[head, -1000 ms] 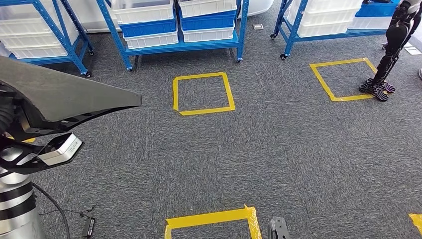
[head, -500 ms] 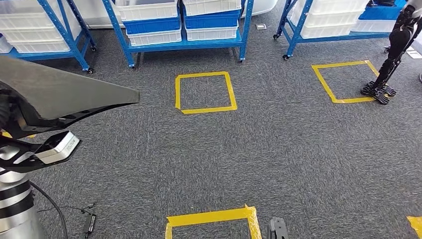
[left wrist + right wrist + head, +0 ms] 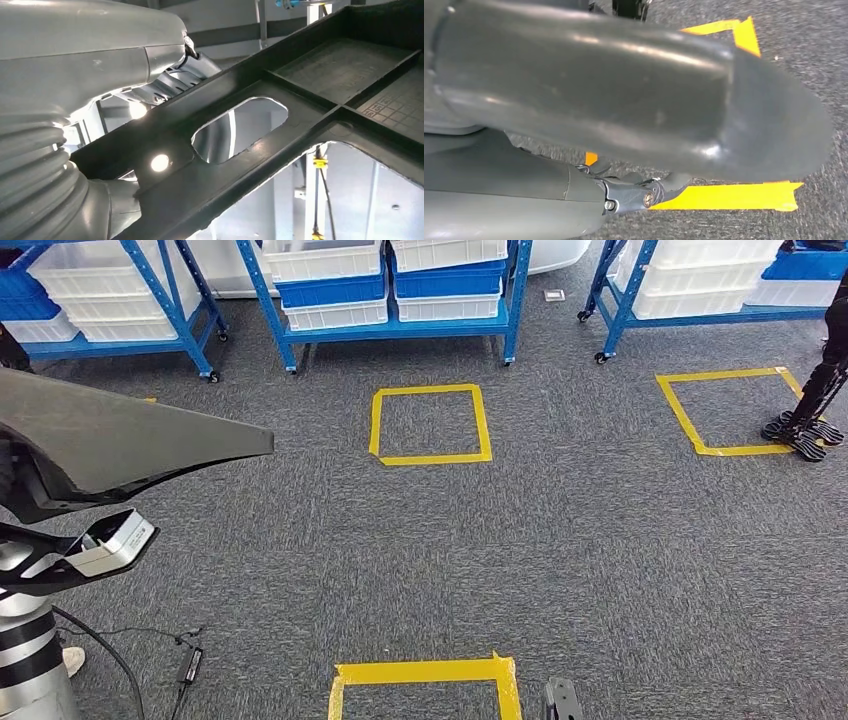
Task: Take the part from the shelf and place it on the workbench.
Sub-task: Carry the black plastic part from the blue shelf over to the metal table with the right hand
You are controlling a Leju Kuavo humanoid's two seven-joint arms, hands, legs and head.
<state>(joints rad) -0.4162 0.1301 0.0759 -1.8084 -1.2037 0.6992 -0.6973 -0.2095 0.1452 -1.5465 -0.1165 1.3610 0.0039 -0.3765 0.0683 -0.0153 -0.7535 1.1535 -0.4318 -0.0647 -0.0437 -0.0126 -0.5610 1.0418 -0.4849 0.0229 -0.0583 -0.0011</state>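
We carry the part (image 3: 110,435) in our left robot hand (image 3: 100,100), fingers closed on its ribbed underside. Its long axis runs out to our right, over the carpet. Our right robot hand (image 3: 574,200) hangs low, its grip unclear.

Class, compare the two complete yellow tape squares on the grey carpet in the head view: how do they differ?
The middle yellow tape square, in front of the centre blue metal shelf, has only carpet inside it. The right-hand yellow tape square looks larger, and another robot's black feet stand on its right edge. Both are four-sided outlines of yellow tape.
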